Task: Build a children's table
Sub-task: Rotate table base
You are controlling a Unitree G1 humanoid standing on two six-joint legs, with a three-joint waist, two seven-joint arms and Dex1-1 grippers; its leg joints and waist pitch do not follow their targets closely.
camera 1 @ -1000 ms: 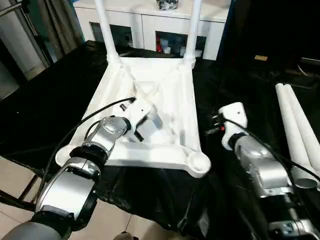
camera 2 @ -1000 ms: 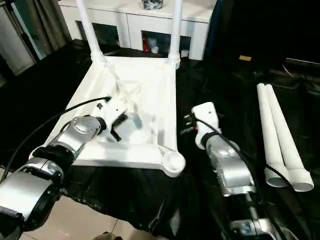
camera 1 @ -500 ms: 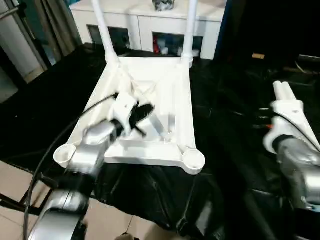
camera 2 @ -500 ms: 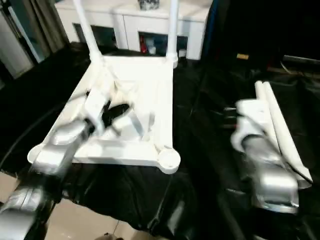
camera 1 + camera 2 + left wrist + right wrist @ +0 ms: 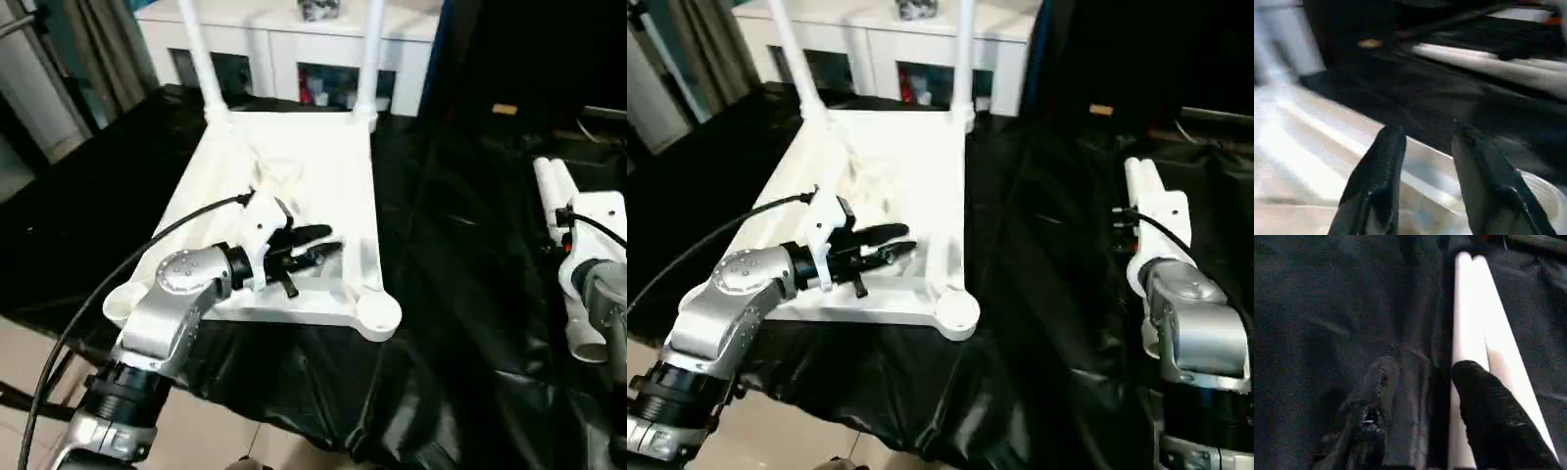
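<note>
Left wrist view — left pincer (image 5: 1422, 134) parted, empty, over tabletop (image 5: 1298, 147).

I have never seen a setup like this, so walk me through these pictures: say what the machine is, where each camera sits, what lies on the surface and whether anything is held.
This is a humanoid robot with two silver arms, each ending in a two-fingered black pincer. Two pictures come from cameras in its head, looking down over the arms. The other two come from cameras on its wrists, looking along each pincer's fingers.

On the black-covered surface lies a white plastic tabletop, upside down, ribs showing. Two white legs already stand in its far corner sockets; the near sockets are empty. Two more legs lie side by side to the robot's right.

The left pincer hovers over the tabletop, fingers apart, holding nothing. The right pincer is above the loose legs, also open and empty.
</note>
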